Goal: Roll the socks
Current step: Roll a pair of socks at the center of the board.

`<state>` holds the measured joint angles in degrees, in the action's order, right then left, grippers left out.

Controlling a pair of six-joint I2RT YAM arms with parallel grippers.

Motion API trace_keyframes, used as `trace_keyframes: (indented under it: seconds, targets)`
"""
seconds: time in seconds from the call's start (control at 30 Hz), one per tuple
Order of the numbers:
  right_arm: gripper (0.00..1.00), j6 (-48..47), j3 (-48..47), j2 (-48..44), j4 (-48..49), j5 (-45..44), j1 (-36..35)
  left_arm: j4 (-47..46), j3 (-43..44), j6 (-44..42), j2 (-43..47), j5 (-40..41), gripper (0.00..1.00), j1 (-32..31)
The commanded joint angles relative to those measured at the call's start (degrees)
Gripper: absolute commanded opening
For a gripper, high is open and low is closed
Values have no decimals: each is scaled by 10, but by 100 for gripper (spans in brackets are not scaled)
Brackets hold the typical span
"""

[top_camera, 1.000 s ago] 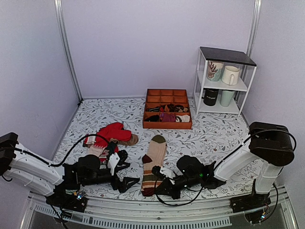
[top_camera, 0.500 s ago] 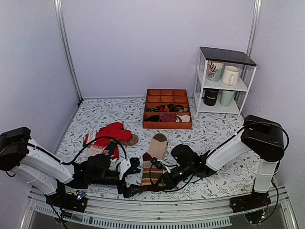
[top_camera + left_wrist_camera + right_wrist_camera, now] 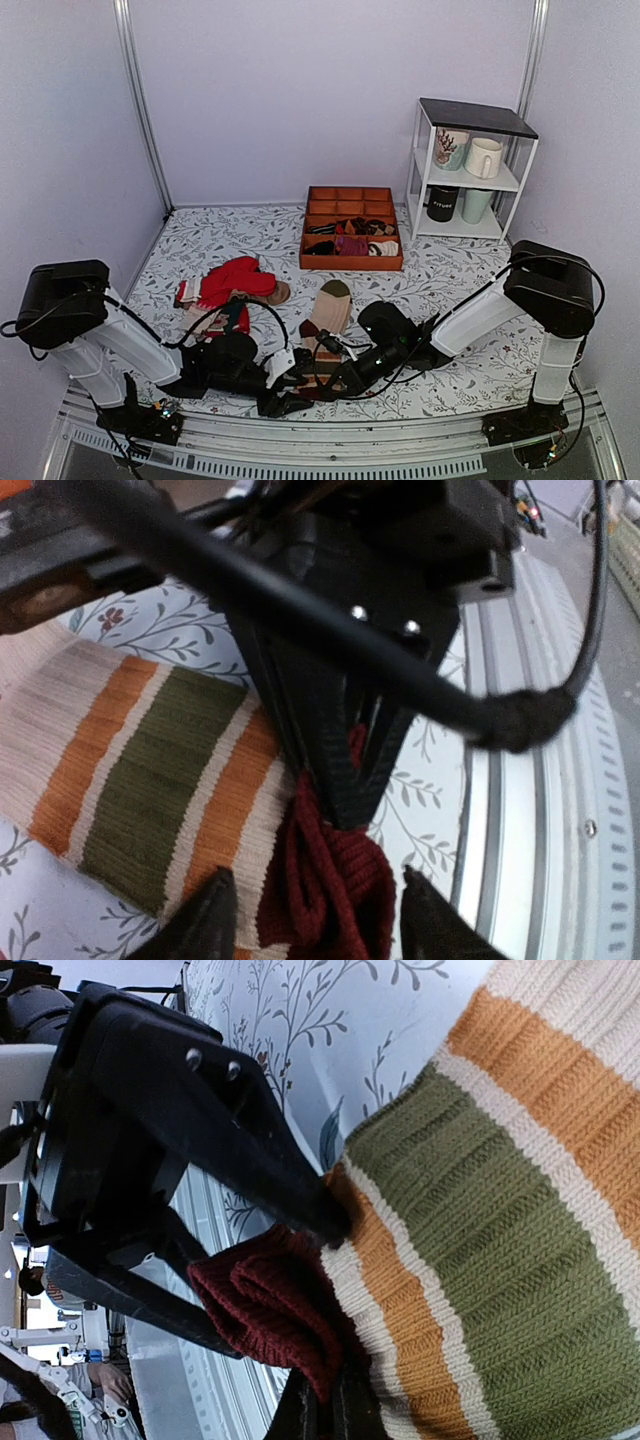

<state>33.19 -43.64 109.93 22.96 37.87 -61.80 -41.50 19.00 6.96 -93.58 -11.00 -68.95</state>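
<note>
The striped socks (image 3: 326,312) lie flat on the flowered table (image 3: 450,290) close to its front edge, with the green toe pointing away toward the orange tray (image 3: 350,264). Both arms crowd in at the near end. The right gripper (image 3: 325,1392) is clenched on the bunched maroon cuff (image 3: 335,880), while the left gripper (image 3: 315,925) faces it with fingers parted, one on each side of that cuff, not visibly squeezing it.

left arm (image 3: 140,345) swung in to the socks (image 3: 328,305), left jaws narrowing around the maroon cuff (image 3: 335,880) — now bunched
</note>
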Motion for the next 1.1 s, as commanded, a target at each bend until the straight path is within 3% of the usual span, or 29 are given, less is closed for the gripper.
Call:
trace_keyframes:
  seconds: [0.0,0.1,0.13,0.17,0.3,0.4,0.53,0.73,0.9,1.07]
  targets:
    - [0,1,17,40,-93,-29,-2,-32,17,2,-29,-15,48,-8]
    - [0,1,18,40,-94,-29,-2,-39,22,11,-44,-22,39,-8]
    - [0,1,18,39,-94,-28,-2,-42,22,14,-46,-26,33,-8]
    - [0,0,18,39,-94,-28,-1,-45,19,19,-47,-28,20,-7]
    - [2,-10,17,39,-94,-27,-2,-61,1,41,-40,-25,0,-7]
    - [7,-32,16,32,-92,-27,-1,-70,-15,67,-34,-22,0,-7]
    - [23,-90,36,-17,-61,-59,-1,-62,-25,111,-39,-25,0,-7]
    - [44,-253,131,-146,84,-160,-28,-36,-23,176,-68,-54,0,-5]
    - [46,-373,129,-135,97,-195,-57,-28,-18,199,-93,-66,0,-6]
    - [46,-389,109,-112,107,-182,-64,-37,-18,205,-106,-70,0,-6]
